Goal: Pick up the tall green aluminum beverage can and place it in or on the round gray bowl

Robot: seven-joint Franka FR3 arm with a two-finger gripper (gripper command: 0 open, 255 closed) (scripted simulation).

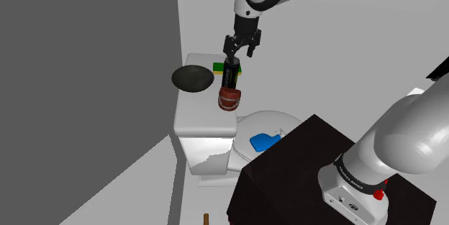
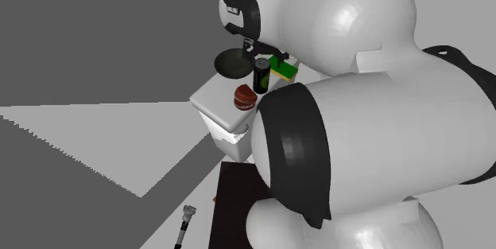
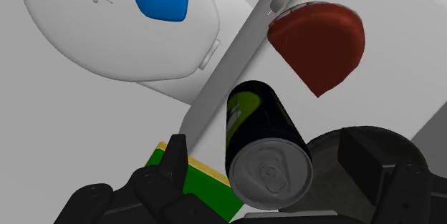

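Directly above the flat white lid of a toilet tank [image 1: 201,112], the white arm's all-black pincer [image 1: 239,52] hangs with its jaws spread open, one to each side of the top end of a tall black beverage can with green markings and a silver top [image 1: 230,76]. Seen from the wrist, the black fingers [image 3: 174,159] stand clear of the can, with white lid and part of a sponge showing in the gap on one side. The can stands upright on the tank lid, near a round dark grey bowl [image 1: 192,78] that lies to the shoulder view's left of it; the two are apart. A flat green sponge with a yellow edge [image 1: 219,66] lies just behind the can, and a dark red rounded object [image 1: 229,100] sits on the lid just in front of it, toward the tank's front edge. A blue spray bottle [image 1: 264,141] lies on the closed white toilet seat lid [image 1: 284,119] below the tank. The robot's dark box stand [image 1: 288,180] is at the shoulder view's lower right, close beside the toilet
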